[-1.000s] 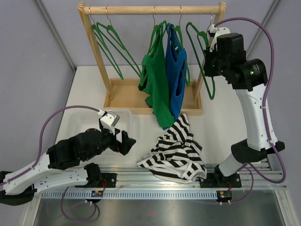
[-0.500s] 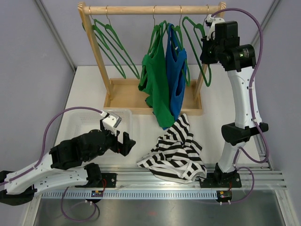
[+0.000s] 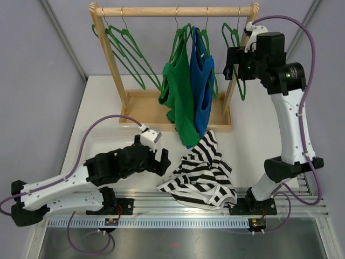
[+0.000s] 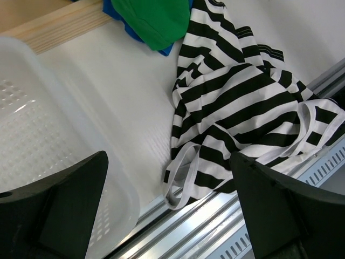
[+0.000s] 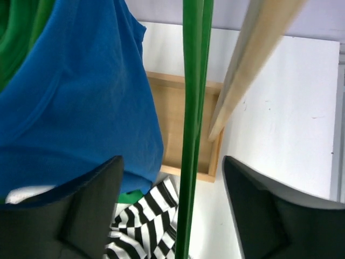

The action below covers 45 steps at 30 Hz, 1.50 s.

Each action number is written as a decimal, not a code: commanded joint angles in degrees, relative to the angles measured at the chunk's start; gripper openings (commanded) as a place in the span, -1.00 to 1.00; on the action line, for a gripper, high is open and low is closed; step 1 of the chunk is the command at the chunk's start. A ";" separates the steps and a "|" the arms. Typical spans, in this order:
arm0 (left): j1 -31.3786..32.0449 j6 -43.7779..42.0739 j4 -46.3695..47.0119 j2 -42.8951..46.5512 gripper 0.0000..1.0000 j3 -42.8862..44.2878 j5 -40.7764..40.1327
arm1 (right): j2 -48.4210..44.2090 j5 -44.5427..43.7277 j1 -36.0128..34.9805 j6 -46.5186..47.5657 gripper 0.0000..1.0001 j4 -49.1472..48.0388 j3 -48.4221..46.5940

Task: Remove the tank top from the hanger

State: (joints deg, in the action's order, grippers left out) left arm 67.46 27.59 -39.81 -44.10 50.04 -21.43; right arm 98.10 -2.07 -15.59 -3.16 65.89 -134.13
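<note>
The right gripper (image 5: 171,167) hangs high at the right end of the wooden rack (image 3: 175,11), its jaws spread wide with the shaft of an empty green hanger (image 5: 191,108) running between them, clamped on nothing. Just beside it, toward the rack's middle, the blue tank top (image 5: 81,91) hangs on its hanger, long axis straight down from the rail, with the green tank top (image 3: 180,91) pressed against its far side. The right arm is by far the nearer to both garments. The left gripper (image 4: 168,162), jaws likewise apart and empty, sits low over the table (image 3: 253,135) between the white basket (image 4: 32,135) and a striped tank top (image 3: 202,172) lying crumpled off any hanger, near the front edge. Reaching the blue top appears to call for a short sideways shift past the empty hanger.
</note>
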 commanded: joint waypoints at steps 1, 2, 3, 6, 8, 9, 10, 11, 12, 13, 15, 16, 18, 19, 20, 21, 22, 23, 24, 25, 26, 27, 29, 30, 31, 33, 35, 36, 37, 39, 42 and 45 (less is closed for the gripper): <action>1.35 4.21 11.84 -6.68 0.98 0.32 1.83 | -9.41 -0.57 -0.05 -0.18 0.98 -2.16 3.77; 2.58 4.92 14.04 -8.36 0.98 -0.20 1.83 | -13.34 -0.83 -0.14 -0.09 0.99 -2.86 5.70; 3.20 5.80 18.76 -9.85 0.98 -0.64 2.18 | -15.47 -1.10 -0.05 -0.09 0.99 -3.65 9.98; 6.18 8.08 25.56 -18.20 0.98 -0.48 2.18 | -24.78 -3.19 -0.14 -0.97 0.99 -8.74 19.75; 8.20 8.18 27.06 -26.34 0.98 2.77 2.27 | -32.92 -2.08 -0.05 -2.03 0.99 -11.64 28.16; 8.73 7.83 26.98 -29.61 0.98 4.43 2.27 | -35.67 -0.93 -0.05 -2.03 0.99 -15.31 31.17; 9.26 7.83 26.55 -32.43 0.98 7.32 2.18 | -38.75 -0.14 -0.05 -3.07 0.99 -17.53 34.42; 9.88 7.83 25.84 -38.02 0.98 8.92 2.10 | -44.43 0.13 -0.05 -3.78 0.99 -19.64 40.20; 10.06 8.00 25.49 -40.60 0.98 10.33 2.53 | -47.10 0.91 -0.05 -5.26 0.99 -22.88 42.78; 10.41 8.09 25.05 -42.81 0.98 11.56 2.45 | -51.91 1.27 -0.14 -5.89 0.99 -23.95 45.07; 10.94 8.87 23.99 -49.14 0.98 14.81 2.97 | -55.64 1.80 -0.05 -6.59 0.99 -24.49 49.56; 11.02 8.97 23.99 -51.07 0.98 15.69 3.67 | -58.26 1.80 -0.05 -7.21 0.99 -24.14 50.44; 11.46 9.40 24.08 -55.19 0.98 17.28 4.46 | -59.87 3.72 -0.05 -7.13 0.99 -22.05 52.12; 11.73 9.49 23.99 -56.44 0.98 17.72 4.21 | -60.66 4.08 -0.05 -7.12 0.99 -21.25 52.38; 12.08 9.76 22.95 -57.67 0.98 18.68 3.94 | -60.92 4.61 -0.14 -7.12 0.99 -20.28 52.47; 12.34 9.67 22.50 -60.38 0.98 18.95 3.51 | -61.10 4.88 -0.05 -7.12 0.99 -18.62 52.47; 12.69 10.02 21.89 -61.62 0.95 19.04 2.54 | -61.45 5.14 -0.05 -7.12 0.99 -17.73 52.47; 13.13 10.46 21.27 -62.68 0.86 18.87 2.01 | -61.63 5.49 -0.05 -7.21 0.99 -17.03 52.47; 13.31 10.98 21.27 -64.34 0.72 18.08 2.27 | -61.80 5.75 -0.05 -7.04 0.99 -16.06 52.47; 13.48 11.60 21.44 -65.06 0.34 17.64 2.53 | -62.33 5.84 -0.05 -6.86 0.99 -15.53 52.65; 13.49 11.95 21.70 -65.32 -0.09 17.20 3.75 | -62.68 5.93 -0.05 -6.69 0.99 -15.35 52.74; 13.57 12.30 21.79 -65.41 -0.40 16.41 4.11 | -62.95 5.85 -0.05 -6.60 0.99 -15.09 52.83; 14.10 12.40 21.45 -63.32 -1.00 15.79 2.64 | -64.44 5.41 -0.05 -6.42 0.99 -15.52 53.44; 14.10 12.57 20.75 -61.65 -1.00 15.44 1.40 | -64.88 5.32 -0.05 -6.16 0.99 -15.79 53.79; 14.28 12.83 18.48 -57.89 -1.00 15.35 -0.26 | -65.58 5.23 -0.05 -5.90 0.99 -16.05 54.23; 14.28 13.19 15.75 -52.96 -1.00 15.44 -5.78 | -66.02 4.88 -0.05 -5.63 0.99 -16.67 54.50; 14.28 13.19 9.78 -45.86 -1.00 17.01 -12.71 | -65.94 4.79 -0.05 -5.63 0.99 -16.84 54.76; 14.28 13.27 7.40 -43.99 -1.00 17.89 -15.19 | -65.85 4.79 -0.05 -5.63 0.99 -16.84 54.85; 14.19 13.36 1.99 -41.88 -1.00 19.12 -17.74 | -65.67 4.88 -0.14 -5.63 0.99 -17.02 55.28; 13.84 13.89 -3.40 -37.13 -1.00 23.07 -24.69 | -65.59 5.14 -0.05 -5.89 0.99 -17.63 55.64; 11.65 14.85 -13.25 -31.43 -1.00 27.38 -30.32 | -65.41 5.58 -0.05 -6.42 0.99 -18.77 56.25; 8.31 14.77 -20.64 -25.89 -1.00 29.94 -34.46 | -65.06 5.84 -0.05 -7.12 0.99 -19.92 56.52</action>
State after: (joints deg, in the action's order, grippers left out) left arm 78.28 40.66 -49.10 -75.11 77.17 -43.94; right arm 32.10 2.72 -15.62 -9.50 50.24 -77.71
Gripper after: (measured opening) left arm 0.033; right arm 0.993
